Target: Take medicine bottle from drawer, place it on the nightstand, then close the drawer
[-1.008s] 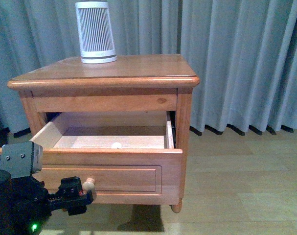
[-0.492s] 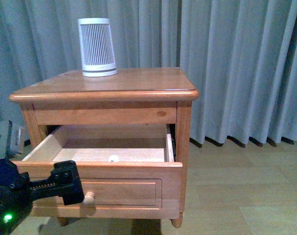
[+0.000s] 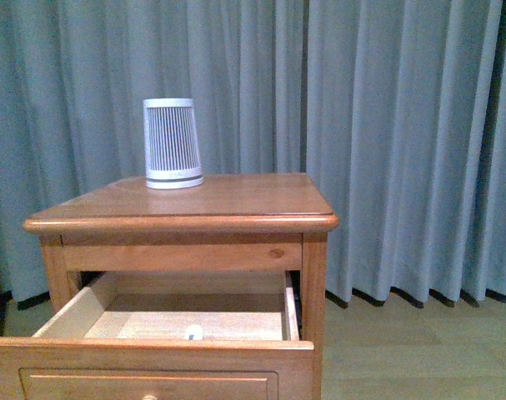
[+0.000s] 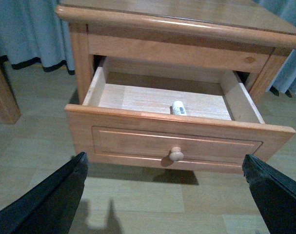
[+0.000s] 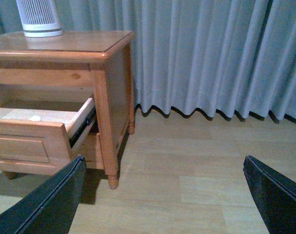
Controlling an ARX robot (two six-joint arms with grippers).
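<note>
The left gripper [image 4: 163,157] hangs spread wide and holds nothing. Its two dark fingers [image 4: 52,204] frame the pulled-out drawer [image 4: 138,141] from in front, clear of its round knob [image 4: 176,154]. The right gripper [image 5: 164,157] is likewise parted and empty, off to the right side of the nightstand [image 5: 65,48], over the pale wood-look floor [image 5: 196,170]. Inside the drawer, the medicine bottle [image 4: 178,108] rests on the pale base close behind the front panel, roughly midway across. It appears to lie on its side, though it is small in every view. On the nightstand's top a ribbed white cone [image 3: 172,143] stands toward the back left corner. Grey-blue curtains [image 3: 403,125] hang behind.
</note>
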